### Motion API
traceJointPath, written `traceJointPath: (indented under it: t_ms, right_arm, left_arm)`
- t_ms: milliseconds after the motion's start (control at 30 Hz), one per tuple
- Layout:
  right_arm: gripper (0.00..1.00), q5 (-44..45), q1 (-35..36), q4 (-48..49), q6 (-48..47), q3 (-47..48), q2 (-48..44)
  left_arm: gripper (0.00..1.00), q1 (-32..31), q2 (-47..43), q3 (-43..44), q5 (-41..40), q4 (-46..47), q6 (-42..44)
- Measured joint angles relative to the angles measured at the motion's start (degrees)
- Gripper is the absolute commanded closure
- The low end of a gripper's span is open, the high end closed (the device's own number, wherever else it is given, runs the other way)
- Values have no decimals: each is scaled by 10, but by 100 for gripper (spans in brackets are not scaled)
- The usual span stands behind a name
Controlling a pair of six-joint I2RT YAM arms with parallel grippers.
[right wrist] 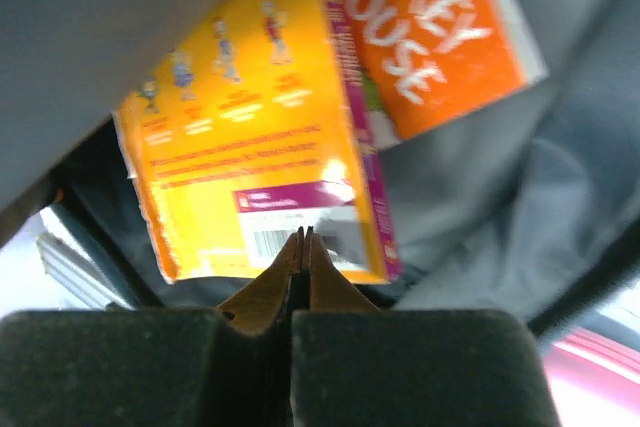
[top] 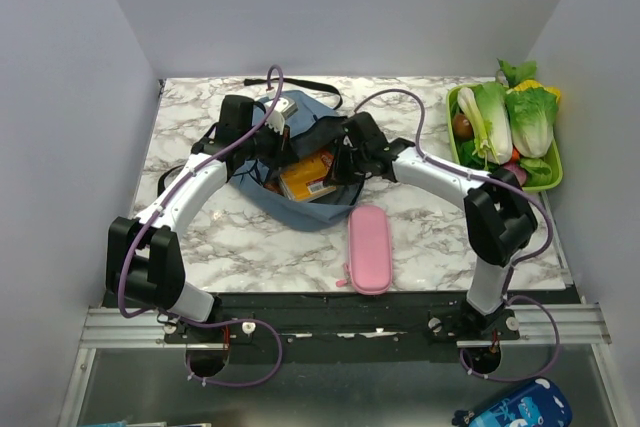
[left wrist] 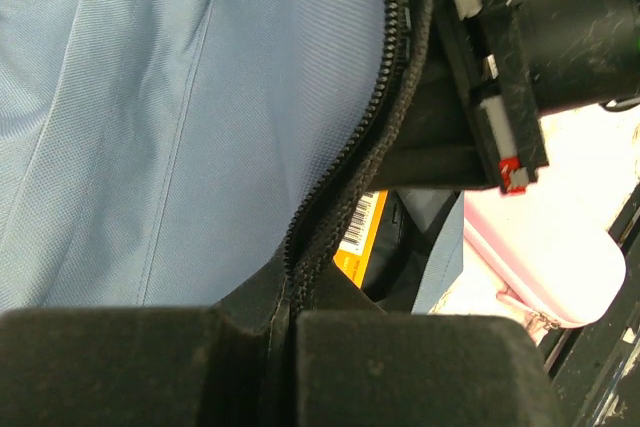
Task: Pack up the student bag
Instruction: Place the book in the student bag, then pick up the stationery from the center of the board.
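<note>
Closest to you, below the front edge of the table [top: 250, 247] and off to the right, lies a bright blue pouch [top: 520, 409] with white marks. On the marble-patterned tabletop, just in front of the two arm bases, a pink pencil case [top: 369, 247] lies lengthwise, just beside the lower right edge of the student bag [top: 295, 210].

The student bag, soft dusty-blue fabric with black straps, sits in the middle of the table with its zipped mouth gaping towards you. Inside the opening you can see two books [top: 308, 175], one yellow and one orange, lying tilted.

Your left gripper [left wrist: 283, 317] reaches in from the left. Its fingers are pressed together on the black zipper edge of the bag, which runs up from between them.

Your right gripper [right wrist: 301, 247] reaches in from the right, at the bag's opening. Its fingers are closed tight, tips meeting right in front of the barcode label on the yellow book. Nothing is caught between them.

Farthest away, at the back right corner of the table and well apart from the bag, stands a green tray [top: 556, 179] filled with leafy vegetables [top: 520, 117].
</note>
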Motion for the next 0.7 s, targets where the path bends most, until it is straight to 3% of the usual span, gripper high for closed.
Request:
traceJointPath:
  t_ms: [33,67,200,367,700]
  right_arm:
    - [74,5,-4,0,-2,-11,-8]
    - [59,12,-9,1,-5,-23,-18]
    - [39,62,-28,-5,-18,-86,-87]
    - [29,98,-31,-16,-37,-156,-183]
    - [16,83,-31,-34,-65,-349,-333]
  left_arm:
    - [100,0,0,0,0,0,0]
    - [100,0,0,0,0,0,0]
    - [100,0,0,0,0,0,2]
    - [100,0,0,0,0,0,3]
    - [100,0,0,0,0,0,3]
